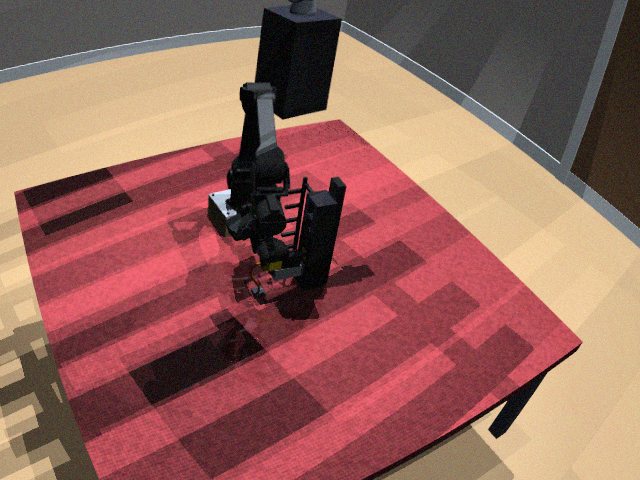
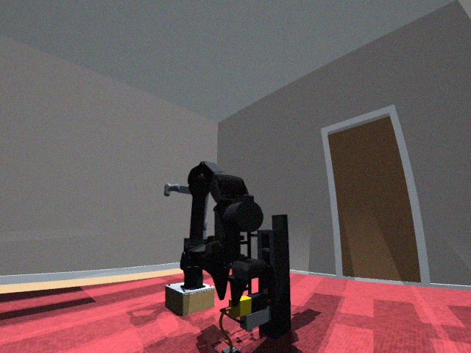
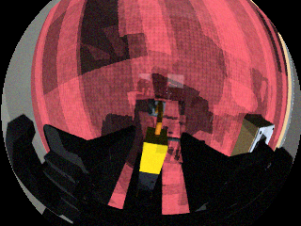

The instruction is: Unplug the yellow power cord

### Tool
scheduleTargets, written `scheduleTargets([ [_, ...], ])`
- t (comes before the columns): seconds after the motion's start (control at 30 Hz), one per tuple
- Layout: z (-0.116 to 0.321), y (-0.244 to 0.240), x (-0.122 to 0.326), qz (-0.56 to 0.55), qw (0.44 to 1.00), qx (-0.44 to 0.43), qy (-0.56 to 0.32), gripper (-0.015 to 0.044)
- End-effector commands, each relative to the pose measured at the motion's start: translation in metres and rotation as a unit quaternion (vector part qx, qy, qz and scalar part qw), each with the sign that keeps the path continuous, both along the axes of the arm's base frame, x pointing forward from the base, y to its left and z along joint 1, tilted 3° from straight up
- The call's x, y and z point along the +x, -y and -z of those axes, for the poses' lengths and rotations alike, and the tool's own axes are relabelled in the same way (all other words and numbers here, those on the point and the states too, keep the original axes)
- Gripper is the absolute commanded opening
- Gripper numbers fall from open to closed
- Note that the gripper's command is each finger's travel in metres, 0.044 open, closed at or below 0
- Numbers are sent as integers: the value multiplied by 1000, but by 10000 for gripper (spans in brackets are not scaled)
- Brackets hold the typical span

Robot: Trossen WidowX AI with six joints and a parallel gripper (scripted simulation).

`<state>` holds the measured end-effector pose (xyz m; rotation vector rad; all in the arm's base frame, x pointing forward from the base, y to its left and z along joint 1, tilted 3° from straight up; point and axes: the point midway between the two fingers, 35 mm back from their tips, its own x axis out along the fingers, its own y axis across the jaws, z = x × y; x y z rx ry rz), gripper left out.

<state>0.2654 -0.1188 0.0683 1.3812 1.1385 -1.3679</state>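
The yellow plug [image 1: 272, 265] [image 2: 243, 304] [image 3: 153, 157] sits between the fingers of my gripper [image 2: 228, 300] [image 3: 158, 134]. The gripper is open, with a gap on each side of the plug in the wrist view. An orange-yellow cord [image 2: 221, 327] [image 3: 158, 127] hangs from the plug to a small grey piece [image 1: 258, 292] on the table. The tall black upright, apparently the power strip [image 1: 319, 242] [image 2: 280, 273], stands beside the plug. A dark block [image 2: 259, 300] [image 3: 148, 182] lies between plug and upright. Whether the plug still touches the strip, I cannot tell.
A grey bar [image 1: 287, 272] [image 2: 255, 319] juts out just below the plug. A thin black frame with rungs [image 1: 298, 219] is close to the upright. The arm's white-topped base box [image 1: 218, 209] [image 2: 199, 301] [image 3: 245, 134] is behind. The red table [image 1: 336, 341] carries all this.
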Motion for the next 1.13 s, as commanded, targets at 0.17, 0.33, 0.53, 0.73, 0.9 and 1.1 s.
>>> scheduleTargets([
  [0.17,-4,22,-3,2,1000,-4,0,440],
  [0.33,-11,60,-13,2,1000,-5,-1,440],
  [0.53,-11,60,-13,2,1000,-5,-1,440],
  [0.73,-11,60,-13,2,1000,-5,-1,440],
  [0.9,-11,60,-13,2,1000,-5,-1,440],
  [1.1,-11,60,-13,2,1000,-5,-1,440],
])
